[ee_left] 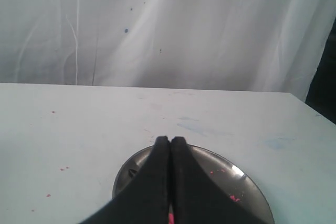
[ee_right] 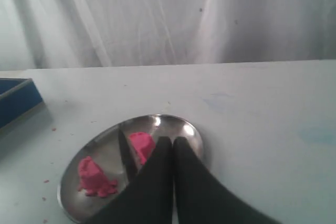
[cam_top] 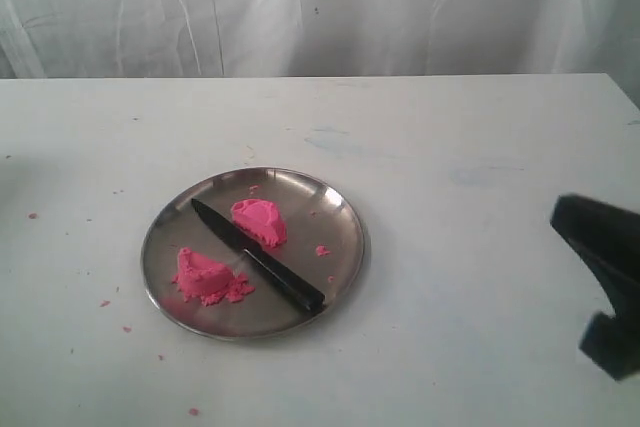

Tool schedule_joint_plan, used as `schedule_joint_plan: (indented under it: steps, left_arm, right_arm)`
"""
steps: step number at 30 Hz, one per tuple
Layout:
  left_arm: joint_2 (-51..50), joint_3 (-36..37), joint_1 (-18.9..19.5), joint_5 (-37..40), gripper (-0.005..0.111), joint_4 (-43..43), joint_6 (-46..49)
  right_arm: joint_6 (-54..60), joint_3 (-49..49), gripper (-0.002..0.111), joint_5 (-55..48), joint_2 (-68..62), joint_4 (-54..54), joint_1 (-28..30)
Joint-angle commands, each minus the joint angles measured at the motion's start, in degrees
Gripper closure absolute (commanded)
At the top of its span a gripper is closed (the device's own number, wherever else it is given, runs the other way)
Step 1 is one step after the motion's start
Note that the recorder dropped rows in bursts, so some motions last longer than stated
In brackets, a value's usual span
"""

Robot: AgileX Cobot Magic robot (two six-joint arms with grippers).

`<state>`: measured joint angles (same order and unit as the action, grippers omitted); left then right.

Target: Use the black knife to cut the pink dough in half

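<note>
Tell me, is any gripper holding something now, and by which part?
Nothing is held. The black knife lies free on the plate between the two halves of pink dough. Left gripper and right gripper are both shut, empty.

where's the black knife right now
In the exterior view the black knife lies diagonally on the metal plate, left of centre, between the two pink dough halves; no gripper holds it.

smooth matte black tapered fingers (ee_right: 157,182)
</note>
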<state>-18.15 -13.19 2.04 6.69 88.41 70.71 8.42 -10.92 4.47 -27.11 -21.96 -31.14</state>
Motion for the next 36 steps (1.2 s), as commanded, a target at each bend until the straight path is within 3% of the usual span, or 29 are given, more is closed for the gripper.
schedule_joint_plan:
  steps: [1, 7, 12, 30, 33, 34, 36]
  left_arm:
    - [0.3, 0.0, -0.2, 0.4, 0.107, 0.4, 0.0]
    - [0.3, 0.0, -0.2, 0.4, 0.107, 0.4, 0.0]
    - [0.3, 0.0, -0.2, 0.4, 0.107, 0.4, -0.1]
    - [1.3, 0.1, 0.0, -2.1, 0.107, 0.2, 0.0]
    - [3.1, -0.1, 0.1, 0.4, 0.107, -12.8, -9.9]
    - [3.9, -0.3, 0.1, 2.7, 0.107, -25.7, -21.5]
    - [5.0, -0.2, 0.0, 6.0, 0.107, -41.8, -40.5]
  right_arm:
    - [-7.7, 8.0, 0.108, -1.2, 10.2, 8.0, 7.0]
    - [-10.7, 10.9, 0.108, -8.8, 20.3, 13.3, 13.4]
    - [-10.8, 10.9, 0.108, -17.0, 23.9, 12.9, 14.2]
    - [-10.8, 10.9, 0.108, -17.4, 24.4, 12.9, 14.2]
    - [-10.8, 10.9, 0.108, -17.4, 24.4, 12.9, 14.2]
    - [-10.8, 10.9, 0.108, -17.4, 24.4, 12.9, 14.2]
    - [-10.8, 10.9, 0.108, -17.4, 24.4, 12.9, 14.2]
